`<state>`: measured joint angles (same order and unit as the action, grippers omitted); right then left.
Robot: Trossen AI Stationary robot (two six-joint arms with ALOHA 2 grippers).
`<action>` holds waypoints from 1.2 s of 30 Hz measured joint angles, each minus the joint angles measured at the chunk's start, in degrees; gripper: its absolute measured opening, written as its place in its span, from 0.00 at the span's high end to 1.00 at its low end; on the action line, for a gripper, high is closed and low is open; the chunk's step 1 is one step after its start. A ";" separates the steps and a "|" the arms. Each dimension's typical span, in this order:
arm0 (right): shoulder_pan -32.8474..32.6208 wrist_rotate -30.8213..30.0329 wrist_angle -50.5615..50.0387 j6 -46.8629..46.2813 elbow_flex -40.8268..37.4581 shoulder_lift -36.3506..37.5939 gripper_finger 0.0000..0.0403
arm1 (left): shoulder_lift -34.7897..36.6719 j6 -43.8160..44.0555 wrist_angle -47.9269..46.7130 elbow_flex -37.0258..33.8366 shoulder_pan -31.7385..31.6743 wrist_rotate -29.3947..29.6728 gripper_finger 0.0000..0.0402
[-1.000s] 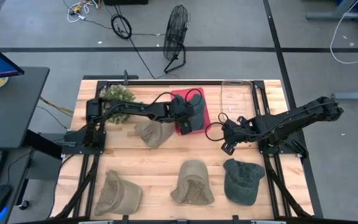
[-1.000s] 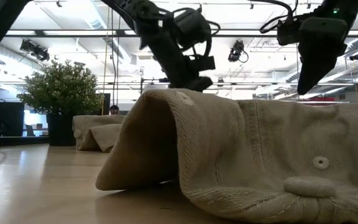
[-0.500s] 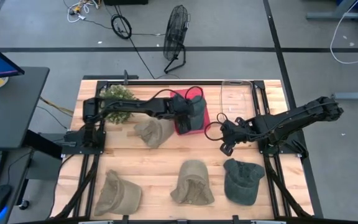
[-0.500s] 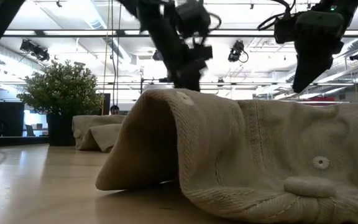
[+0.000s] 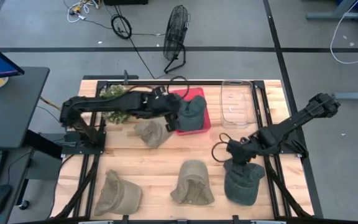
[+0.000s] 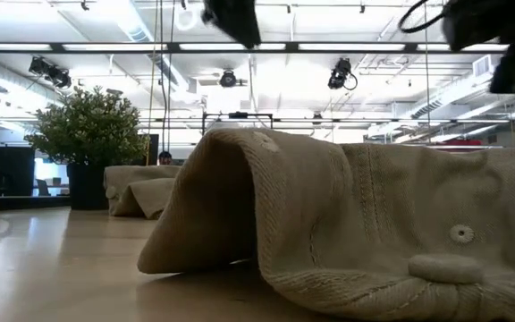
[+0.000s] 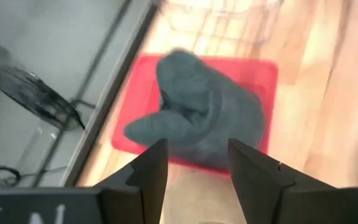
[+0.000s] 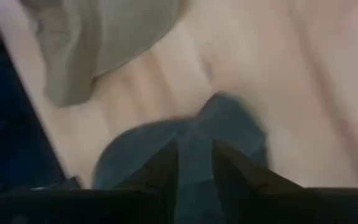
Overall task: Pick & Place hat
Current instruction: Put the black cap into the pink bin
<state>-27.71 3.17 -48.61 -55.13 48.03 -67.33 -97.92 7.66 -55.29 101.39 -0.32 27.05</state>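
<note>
A dark green hat [image 5: 191, 114] lies crumpled on the red tray [image 5: 205, 124] at the table's far middle. My left gripper [image 5: 173, 117] is open just left of the tray, its fingers [image 7: 151, 168] pointing at the hat [image 7: 197, 118]. A second dark green hat [image 5: 242, 182] rests on the table at the near right. My right gripper [image 5: 236, 155] is only slightly open over that hat's far edge, and the hat [image 8: 166, 155] shows between its fingers. My right gripper points down over the far edge [image 8: 229, 118] of the near-right dark green hat. Whether the fingers touch the cloth, I cannot tell.
A tan hat [image 5: 151, 132] lies beside the tray, with two more [image 5: 120, 193] [image 5: 192, 183] along the near edge. The middle one fills the low view [image 6: 347, 224]. A clear bin [image 5: 237, 102] and a small plant [image 5: 117, 99] stand at the far side.
My left gripper has let go of the dark green hat, which now lies on the red tray. It has drawn back toward the table's left and risen. My right gripper has gone toward the near edge, from the table's middle to over the near-right dark green hat.
</note>
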 joint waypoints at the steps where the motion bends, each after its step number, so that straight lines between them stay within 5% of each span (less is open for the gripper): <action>1: -1.32 0.49 0.27 -1.87 0.00 0.02 0.75 | 1.61 0.65 0.46 -0.72 0.71 0.56 0.58; 15: -14.45 1.85 2.98 -16.93 0.00 -3.39 0.67 | 8.99 11.63 9.19 -26.32 10.55 1.04 0.59; 27: -15.05 -0.08 4.45 -17.92 0.00 -16.53 0.55 | 9.19 14.21 18.64 -33.33 14.85 0.69 0.59; 32: -15.03 0.87 8.25 -19.48 0.00 -19.12 0.65 | 9.19 13.89 18.34 -33.43 14.83 0.72 0.59; 36: -14.90 1.05 10.40 -21.35 0.00 -18.99 0.88 | 9.19 13.81 18.15 -33.43 14.76 0.74 0.59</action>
<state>-42.62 4.22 -38.21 -76.48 48.03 -86.32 -88.73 21.47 -37.15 67.96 14.44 27.79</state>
